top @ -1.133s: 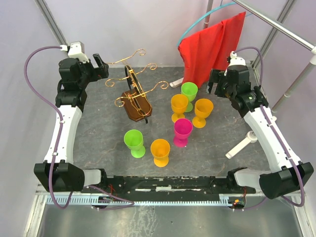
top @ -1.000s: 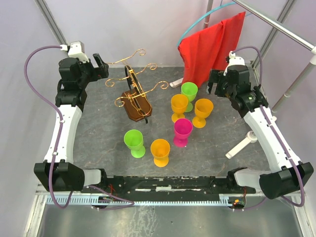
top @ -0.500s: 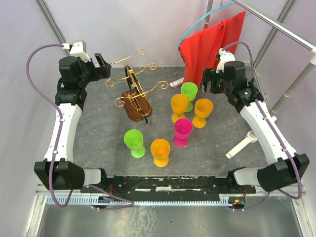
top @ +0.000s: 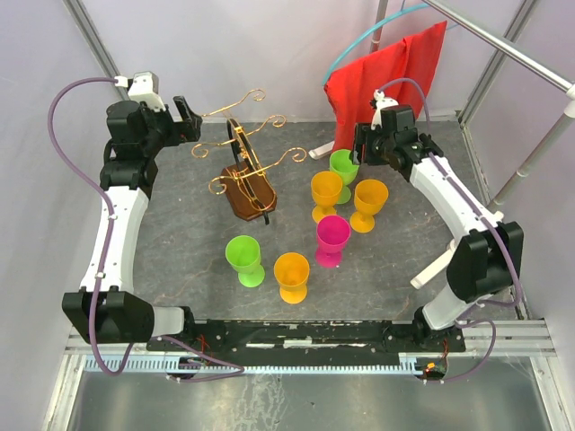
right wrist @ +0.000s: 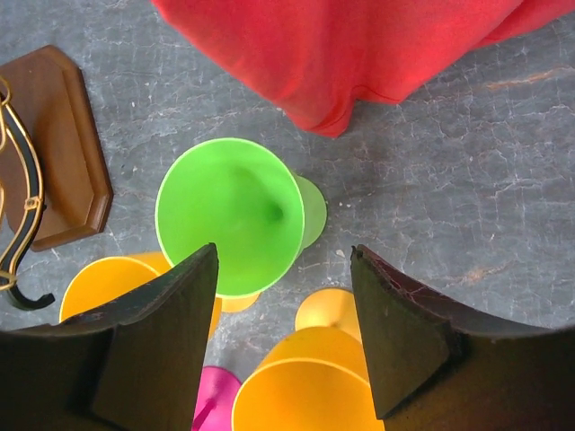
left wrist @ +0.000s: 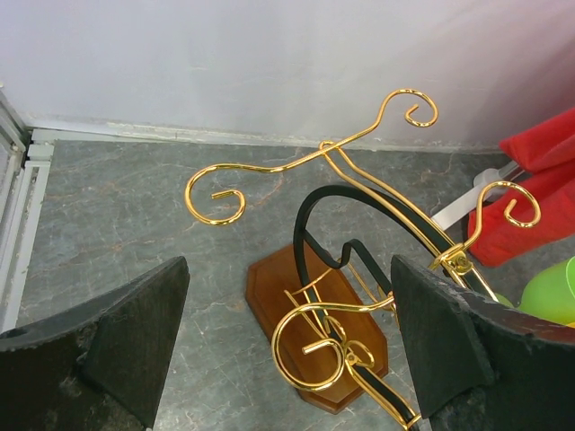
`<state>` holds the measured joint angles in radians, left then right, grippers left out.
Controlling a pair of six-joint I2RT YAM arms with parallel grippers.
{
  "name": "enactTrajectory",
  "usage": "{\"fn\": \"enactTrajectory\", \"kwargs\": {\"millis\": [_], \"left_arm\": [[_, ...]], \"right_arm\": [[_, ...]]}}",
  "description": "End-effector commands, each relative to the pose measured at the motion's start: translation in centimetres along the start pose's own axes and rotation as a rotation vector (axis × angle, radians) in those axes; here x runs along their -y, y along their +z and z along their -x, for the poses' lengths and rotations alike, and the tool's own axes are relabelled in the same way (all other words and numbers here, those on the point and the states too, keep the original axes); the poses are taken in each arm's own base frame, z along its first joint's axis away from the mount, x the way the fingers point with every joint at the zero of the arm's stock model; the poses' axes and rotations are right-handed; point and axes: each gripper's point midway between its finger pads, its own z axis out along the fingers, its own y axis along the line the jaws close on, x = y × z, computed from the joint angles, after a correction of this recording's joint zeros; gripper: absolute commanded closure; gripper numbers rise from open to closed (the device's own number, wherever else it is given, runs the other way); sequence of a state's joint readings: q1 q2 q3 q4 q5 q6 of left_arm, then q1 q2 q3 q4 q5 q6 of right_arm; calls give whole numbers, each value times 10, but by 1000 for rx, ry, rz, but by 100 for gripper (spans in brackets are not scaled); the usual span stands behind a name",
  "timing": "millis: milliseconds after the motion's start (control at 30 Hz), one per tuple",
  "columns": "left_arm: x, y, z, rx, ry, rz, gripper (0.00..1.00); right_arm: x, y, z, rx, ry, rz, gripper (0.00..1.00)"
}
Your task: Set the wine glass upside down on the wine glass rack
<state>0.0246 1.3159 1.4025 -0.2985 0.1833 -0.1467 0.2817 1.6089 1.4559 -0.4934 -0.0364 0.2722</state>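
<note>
Barely started: my right tool (right wrist: pixel 283 260) hangs apart over the green glass (right wrist: pixel 229 215), nothing gripped, left tool (left wrist: pixel 289 269) apart too, rack (top: pixel 247 184) bare

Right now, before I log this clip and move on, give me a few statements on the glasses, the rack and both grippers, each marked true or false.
1. Every glass stands upright on the table; none hangs on the wine glass rack. True.
2. The right gripper is shut on a glass. False: the right gripper is open above the far green glass and holds nothing.
3. Two of the glasses are pink. False: there is one pink glass, alongside two green and three orange.
4. The left gripper is open, facing the rack's gold wire arms, holding nothing. True.
</note>
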Motion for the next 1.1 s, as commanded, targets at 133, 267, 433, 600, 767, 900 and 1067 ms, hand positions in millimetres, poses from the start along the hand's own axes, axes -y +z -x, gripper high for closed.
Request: {"fn": "enactTrajectory", "kwargs": {"millis": [133,267,433,600,767,900,1067], "left_arm": [[5,-9,35,91,68,-12,1],[7,-7,35,90,55,-20,1],[6,-5,35,89,54,-17,1],[6,-3,38,92,49,-18,1],[7,-1,40,92,31,-16,1],[6,0,41,76,-38,6,1],[9,7,50,11,-202,33,1]], "right_arm": [[-1,15,34,89,-15,-24,38],[5,28,25,61,-25,-45,44],[9,42,12,23,-25,-58,50],[12,48,5,7,-29,-65,62],[17,40,10,18,-47,-97,89],[23,18,27,71,-75,-141,99],[22,-25,56,156,-109,-157,99]]}}
